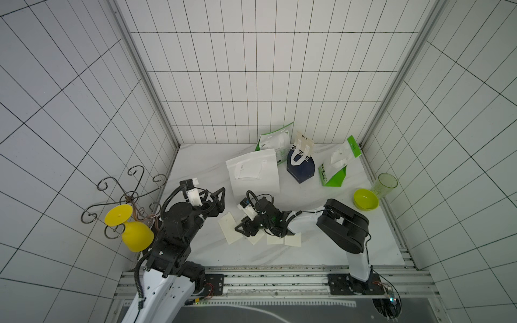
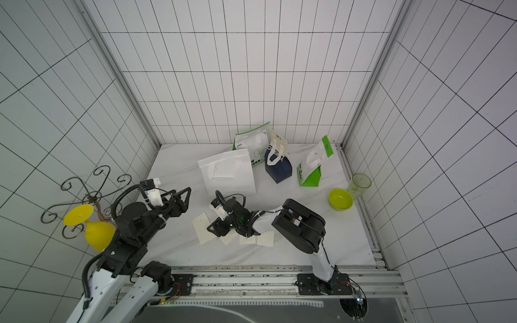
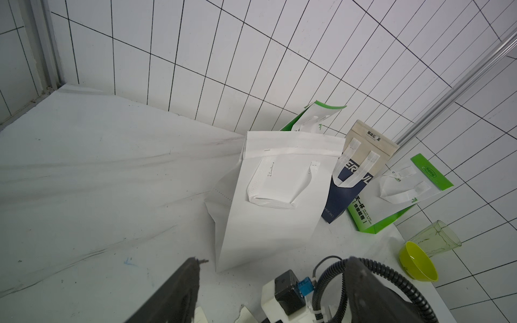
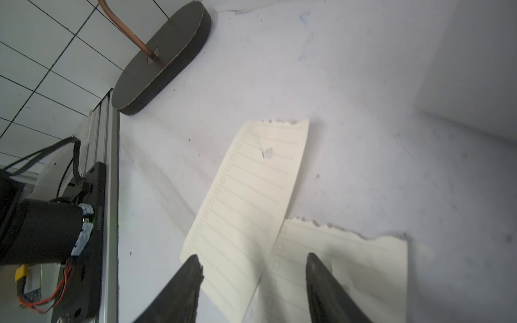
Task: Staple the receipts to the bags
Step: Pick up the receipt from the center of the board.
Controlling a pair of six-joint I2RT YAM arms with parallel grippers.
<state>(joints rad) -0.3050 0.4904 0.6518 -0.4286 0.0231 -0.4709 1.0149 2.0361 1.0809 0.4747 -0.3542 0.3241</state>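
White-tiled walls enclose a marbled desk. Left fingers are spread wide and empty, near the white bag. Right fingers are partly apart over overlapping receipts, gripping nothing. Remaining bags sit by the far wall.

2 arms, both grippers parted, gripping nothing.
In both top views the left gripper gapes wide at lower left; the right gripper, narrower, points left and slantwise down near centre.
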